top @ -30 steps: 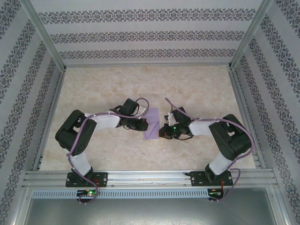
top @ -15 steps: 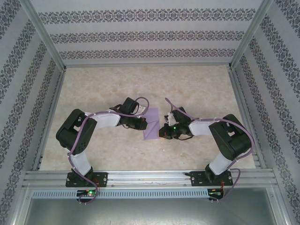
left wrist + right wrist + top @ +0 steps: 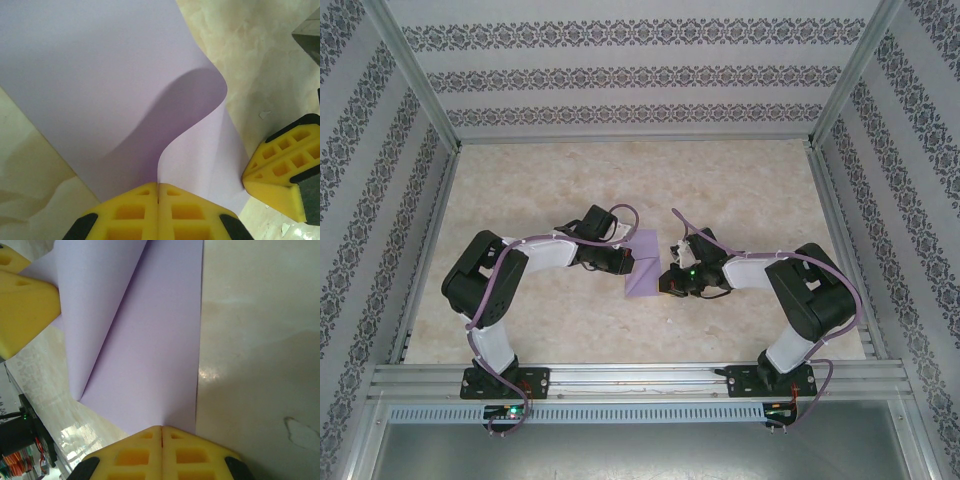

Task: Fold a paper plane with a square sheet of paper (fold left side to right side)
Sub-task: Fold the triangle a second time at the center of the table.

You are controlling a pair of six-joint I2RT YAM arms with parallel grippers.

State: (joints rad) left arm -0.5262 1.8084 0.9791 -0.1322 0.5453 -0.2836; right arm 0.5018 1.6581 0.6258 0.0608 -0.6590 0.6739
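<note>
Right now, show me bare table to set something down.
The beige marbled tabletop is bare from the lilac square sheet of paper to the patterned back wall, and from the sheet's near edge to the metal rail. Crowded: the centre, where the left end effector and right end effector meet at the sheet.

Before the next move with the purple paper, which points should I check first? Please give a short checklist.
1. Grip of left gripper on the sheet of paper: ok, the edge is pinched between its fingers.
2. Flap lifted: ok, it curls up, no crease visible.
3. Hold of right gripper on the opposite edge: cannot tell; it is shut there, but clamping or only pressing is unclear.
4. Flap reaches the right edge: not ok, the lower layer lies uncovered.
5. Grippers apart: ok, paper shows between them from above.
</note>
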